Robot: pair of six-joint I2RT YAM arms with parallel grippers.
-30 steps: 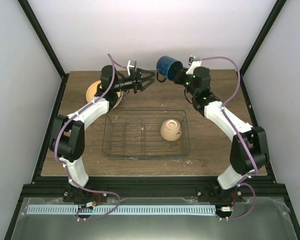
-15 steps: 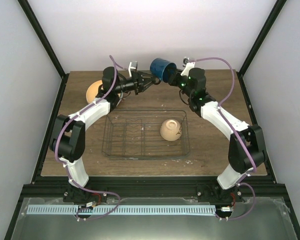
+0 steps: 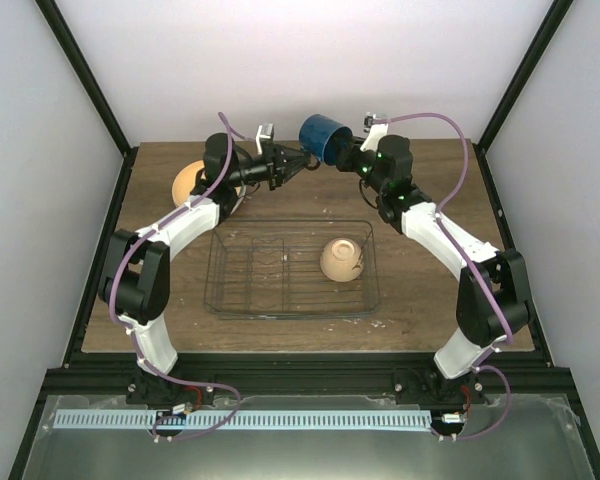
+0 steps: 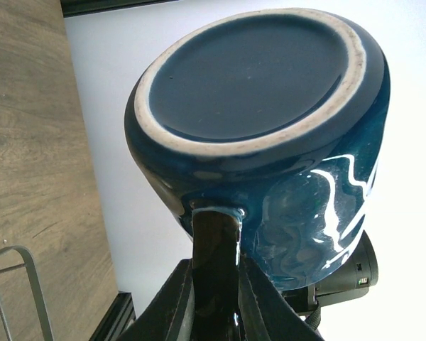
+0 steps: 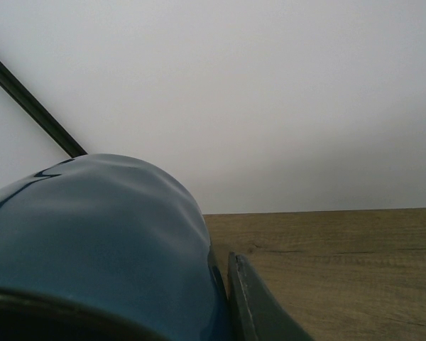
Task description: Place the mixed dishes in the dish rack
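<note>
From above, the dark blue mug (image 3: 325, 136) hangs tilted beyond the dish rack's (image 3: 220, 290) far edge, clamped by the right fingers (image 3: 346, 152), with the left fingers (image 3: 290, 165) at its handle. Left wrist: those fingers flank the handle (image 4: 216, 263) (clamped or not, I cannot tell); an early release would likely drop the mug onto the surface (image 3: 430, 280). Right wrist: no readable writing.

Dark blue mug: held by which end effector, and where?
The right end effector grips the dark blue mug by its rim; the left end effector straddles its handle, grip unconfirmed.

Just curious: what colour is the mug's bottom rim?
Off-white; the mug is dark blue. Left wrist view.
</note>
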